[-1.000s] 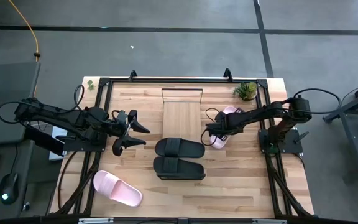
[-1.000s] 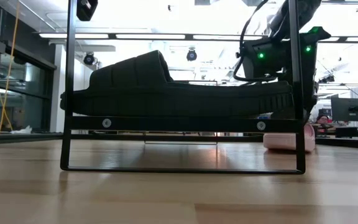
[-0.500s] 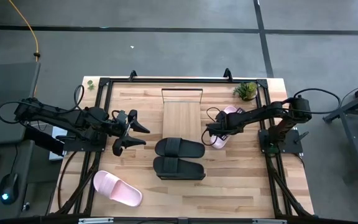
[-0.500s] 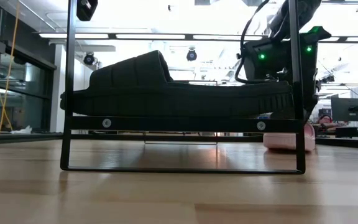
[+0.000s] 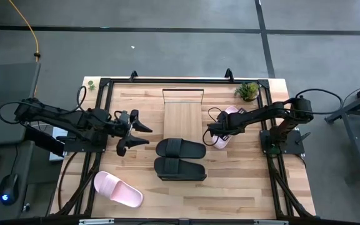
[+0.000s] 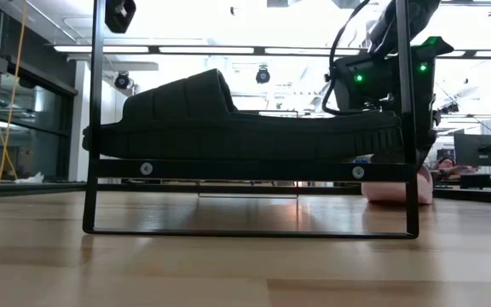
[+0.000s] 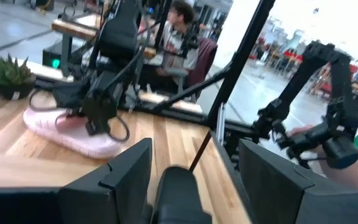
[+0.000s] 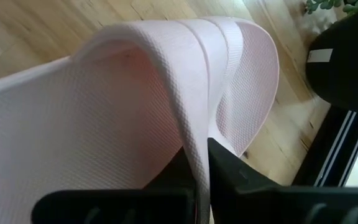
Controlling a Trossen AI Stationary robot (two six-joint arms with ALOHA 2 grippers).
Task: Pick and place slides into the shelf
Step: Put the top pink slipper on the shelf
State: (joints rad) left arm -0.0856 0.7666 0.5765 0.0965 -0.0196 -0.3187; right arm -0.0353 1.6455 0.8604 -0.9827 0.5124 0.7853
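Right gripper [image 5: 212,132] is pinched on strap of pink slide [image 5: 225,127], just beside shelf's [image 5: 182,117] right edge, w/ fingers [image 8: 241,180] closed through strap; left gripper [image 5: 132,130] waits open & empty left of shelf. Two black slides [image 5: 180,148] sit at shelf's near end; 2nd pink one [image 5: 117,189] well apart, front-left of table [image 5: 230,194]. Best approach, I'd say: lift w/ sole level, clear shelf edge & black pair, set down flat on bare board; strap grip may let it swing, so go slow.
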